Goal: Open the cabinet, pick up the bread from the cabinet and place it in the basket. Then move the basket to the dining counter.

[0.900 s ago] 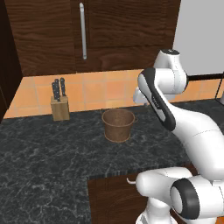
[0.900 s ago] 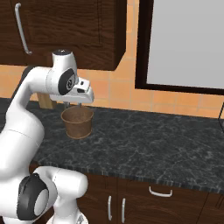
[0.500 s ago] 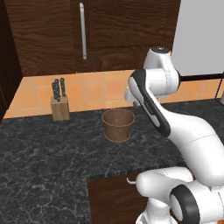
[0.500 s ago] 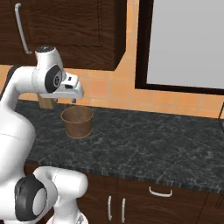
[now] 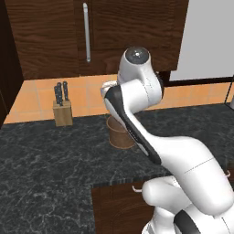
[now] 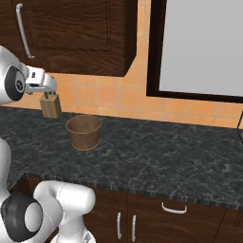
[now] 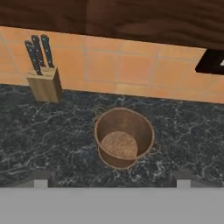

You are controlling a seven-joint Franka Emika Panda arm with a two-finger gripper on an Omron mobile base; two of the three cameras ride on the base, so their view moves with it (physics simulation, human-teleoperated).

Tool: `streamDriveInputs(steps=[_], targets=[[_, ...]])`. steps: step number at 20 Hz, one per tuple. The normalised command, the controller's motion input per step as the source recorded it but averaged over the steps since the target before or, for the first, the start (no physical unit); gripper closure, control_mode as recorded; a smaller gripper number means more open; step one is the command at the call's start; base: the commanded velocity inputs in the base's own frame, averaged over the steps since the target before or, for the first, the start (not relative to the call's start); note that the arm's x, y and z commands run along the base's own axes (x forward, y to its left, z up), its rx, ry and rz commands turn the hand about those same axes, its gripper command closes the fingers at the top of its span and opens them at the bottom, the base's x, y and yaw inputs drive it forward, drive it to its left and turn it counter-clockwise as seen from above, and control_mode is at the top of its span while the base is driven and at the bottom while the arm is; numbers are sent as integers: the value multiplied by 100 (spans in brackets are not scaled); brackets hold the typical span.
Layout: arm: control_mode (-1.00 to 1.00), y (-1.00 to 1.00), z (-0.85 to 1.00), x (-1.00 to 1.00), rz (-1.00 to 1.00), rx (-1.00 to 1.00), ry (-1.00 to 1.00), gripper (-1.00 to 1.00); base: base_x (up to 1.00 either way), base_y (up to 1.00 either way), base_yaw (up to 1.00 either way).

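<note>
Left base view: basket [image 5: 119,134] sits on the black worktop [image 5: 50,160], half behind the arm, near the knife block [image 5: 63,112]. Right base view: gripper [image 6: 47,88] hangs above and left of it, jaw state unclear. Hand view: fingertips [image 7: 40,180] spread, nothing between; no bread lies inside the basket. Basket probably light, stiff; take the rim.

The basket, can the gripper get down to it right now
Probably yes: the basket stands upright on the black worktop with open space around it, knife block well aside, and the fingers spread.

Orange tiled backsplash [image 6: 114,97], black granite worktop [image 6: 156,156], knife block [image 5: 63,112]
</note>
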Motion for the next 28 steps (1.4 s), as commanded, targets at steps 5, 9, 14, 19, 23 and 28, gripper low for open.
streamDriveInputs(steps=[5, 9, 14, 19, 23, 28], targets=[[-100, 46, 82, 25, 0, 1, -21, -100, 0, 0, 0], [-100, 38, 64, 61, 2, 5, -16, -100, 0, 0, 0], [-100, 63, 42, 54, 17, 14, -4, -100, 0, 0, 0], [-100, 40, 17, 52, 4, 2, -3, -100, 0, 0, 0], [-100, 30, 0, 50, 0, -4, -17, -100, 0, 0, 0], [-100, 5, 0, 42, 0, -1, -4, -100, 0, 0, 0]])
